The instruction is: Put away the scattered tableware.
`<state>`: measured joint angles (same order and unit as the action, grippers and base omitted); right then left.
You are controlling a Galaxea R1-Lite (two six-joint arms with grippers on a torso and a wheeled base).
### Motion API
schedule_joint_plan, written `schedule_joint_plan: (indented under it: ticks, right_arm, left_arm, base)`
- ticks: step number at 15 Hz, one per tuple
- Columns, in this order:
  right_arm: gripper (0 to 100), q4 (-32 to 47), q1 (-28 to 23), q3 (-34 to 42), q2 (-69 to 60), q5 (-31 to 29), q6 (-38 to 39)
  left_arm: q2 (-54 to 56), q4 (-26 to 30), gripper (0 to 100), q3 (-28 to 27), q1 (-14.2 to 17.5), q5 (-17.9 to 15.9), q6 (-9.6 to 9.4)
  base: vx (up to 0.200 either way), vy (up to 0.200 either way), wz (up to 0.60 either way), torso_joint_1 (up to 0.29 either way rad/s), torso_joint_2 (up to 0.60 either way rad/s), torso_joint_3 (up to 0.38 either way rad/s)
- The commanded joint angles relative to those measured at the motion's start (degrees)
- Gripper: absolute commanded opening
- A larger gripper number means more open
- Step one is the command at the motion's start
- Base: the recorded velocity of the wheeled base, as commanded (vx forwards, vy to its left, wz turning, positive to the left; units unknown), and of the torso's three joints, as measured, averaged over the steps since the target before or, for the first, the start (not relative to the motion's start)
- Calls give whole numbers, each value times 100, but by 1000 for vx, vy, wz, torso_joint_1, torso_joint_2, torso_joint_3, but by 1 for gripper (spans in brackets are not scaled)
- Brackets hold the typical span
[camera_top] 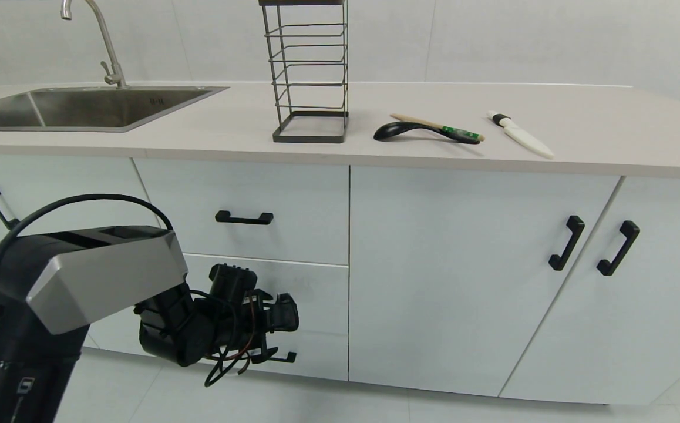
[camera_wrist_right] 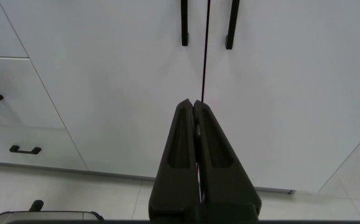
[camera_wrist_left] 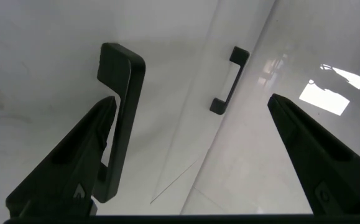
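- The sink (camera_top: 81, 106) is sunk into the surface (camera_top: 598, 123), well above my left gripper and off to its left. It plays no part here.
- My left gripper (camera_top: 284, 338) hangs low against the cabinet front with its fingers (camera_wrist_left: 74, 168) spread wide. The middle drawer handle (camera_wrist_left: 120, 93) stands just inside one finger. I can't tell whether they touch.
- That handle is a stiff black bar. I'd judge a pinch across its middle would hold for a straight pull.
- The wire rack (camera_top: 310, 70) stands upright on the surface, high above the left gripper and slightly to its right.
- The black spoon (camera_top: 410, 130) lies on the surface further right of the rack and well out of the gripper's reach. It looks light and rigid with a smooth, probably slippery bowl, so I'd take it by the handle.
- A wooden utensil (camera_top: 437, 124) with a green band rests across the spoon's handle, touching it. It looks light and stiff. I'd grip it mid-shaft and lift it first, so the spoon isn't dragged along.
- The white knife (camera_top: 519, 134) lies apart, to the right of those two. It is thin and flat against the surface, with a possibly brittle blade. I'd take it at the handle end near the black band.
- My right gripper (camera_wrist_right: 197, 106) has its fingers nearly closed. It faces the cabinet doors.
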<state>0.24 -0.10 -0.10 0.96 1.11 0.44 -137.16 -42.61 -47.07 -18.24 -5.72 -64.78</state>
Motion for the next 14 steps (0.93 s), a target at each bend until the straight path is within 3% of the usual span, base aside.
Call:
schedule_joint_plan:
  ticks: [1, 14]
  right_arm:
    - [0, 2, 1, 1, 9, 3, 0]
    - [0, 2, 1, 1, 9, 3, 0]
  left_arm:
    - [-57, -2, 100, -4, -4, 0, 1]
    - [251, -2, 100, 532, 4, -17, -8]
  base:
    - [0, 0, 0, 0, 0, 0]
    - [0, 0, 0, 0, 0, 0]
